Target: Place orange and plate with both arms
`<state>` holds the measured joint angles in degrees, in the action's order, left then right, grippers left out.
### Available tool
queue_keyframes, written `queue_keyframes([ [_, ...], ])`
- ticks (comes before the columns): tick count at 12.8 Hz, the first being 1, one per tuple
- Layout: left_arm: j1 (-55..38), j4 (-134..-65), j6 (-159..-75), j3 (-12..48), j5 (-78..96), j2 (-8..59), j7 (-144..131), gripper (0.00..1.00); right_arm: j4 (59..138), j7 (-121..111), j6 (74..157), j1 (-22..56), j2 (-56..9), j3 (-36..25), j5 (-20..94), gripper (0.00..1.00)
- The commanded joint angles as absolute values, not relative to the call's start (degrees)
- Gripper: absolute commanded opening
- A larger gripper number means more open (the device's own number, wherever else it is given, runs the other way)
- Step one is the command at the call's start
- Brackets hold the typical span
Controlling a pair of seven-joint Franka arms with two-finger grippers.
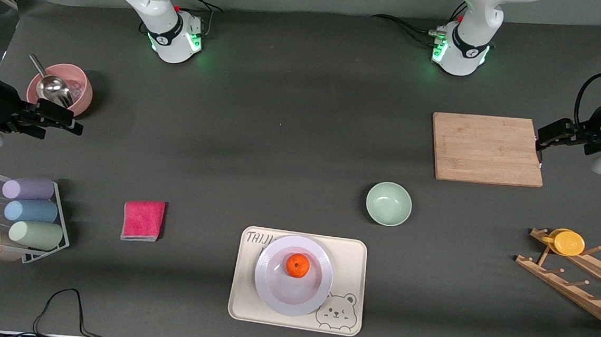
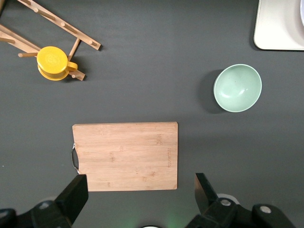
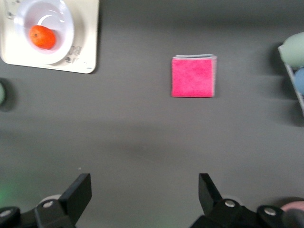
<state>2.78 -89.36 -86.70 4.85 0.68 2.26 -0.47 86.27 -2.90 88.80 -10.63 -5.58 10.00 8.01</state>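
The orange [image 1: 297, 265] rests in the middle of the white plate [image 1: 271, 288], which lies on a cream bear tray [image 1: 350, 256] near the front camera. The right wrist view shows the same orange [image 3: 42, 37], plate [image 3: 66, 28] and tray [image 3: 88, 57]. My left gripper [image 1: 541, 142] hangs open and holds nothing at the left arm's end of the table, beside the cutting board; in its wrist view the left gripper [image 2: 141, 183] has the board's edge between its fingers' line. My right gripper [image 1: 73, 122] hangs open and holds nothing beside a pink bowl; the right gripper [image 3: 145, 183] is over bare mat.
A wooden cutting board [image 1: 487, 149] and a pale green bowl [image 1: 388, 203] lie toward the left arm's end. A wooden rack carries a yellow dish [image 1: 567, 242]. A pink cloth [image 1: 143, 220], a cup rack [image 1: 22, 218] and a pink bowl with a scoop [image 1: 60, 88] sit toward the right arm's end.
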Motion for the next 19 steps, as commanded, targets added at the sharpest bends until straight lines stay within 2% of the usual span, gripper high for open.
queue_keyframes([
  [1, 1.93, -88.86, -86.13, 4.13, 1.14, 2.11, -0.53, 1.0, 86.39, -2.55, 88.07, -10.99, -4.66, 11.16, 2.91, 1.0],
  [5, 1.93, -88.95, -86.13, 4.22, 1.14, 2.02, -0.53, 1.0, 86.4, -3.16, 87.98, -11.69, -3.6, 10.11, 2.2, 1.0],
  [7, 1.93, -88.94, -86.13, 4.22, 1.14, 2.11, -0.53, 1.0, 86.31, -3.43, 87.98, -11.69, -3.34, 9.67, -1.82, 1.0],
  [10, 1.85, -88.95, -86.05, 4.13, 1.14, 2.11, -0.53, 1.0, 81.41, -3.34, 87.28, -11.17, -4.48, 7.57, -2.55, 1.0],
  [14, 1.85, -88.86, -86.13, 4.22, 1.23, 2.11, -0.61, 1.0, 80.6, -2.46, 87.19, -9.67, -4.83, 7.3, -2.81, 1.0],
  [19, 1.85, -88.86, -86.13, 4.22, 1.23, 2.11, -1.14, 1.0, 79.72, -1.58, 87.01, -6.34, -5.18, 2.47, -2.81, 1.0],
])
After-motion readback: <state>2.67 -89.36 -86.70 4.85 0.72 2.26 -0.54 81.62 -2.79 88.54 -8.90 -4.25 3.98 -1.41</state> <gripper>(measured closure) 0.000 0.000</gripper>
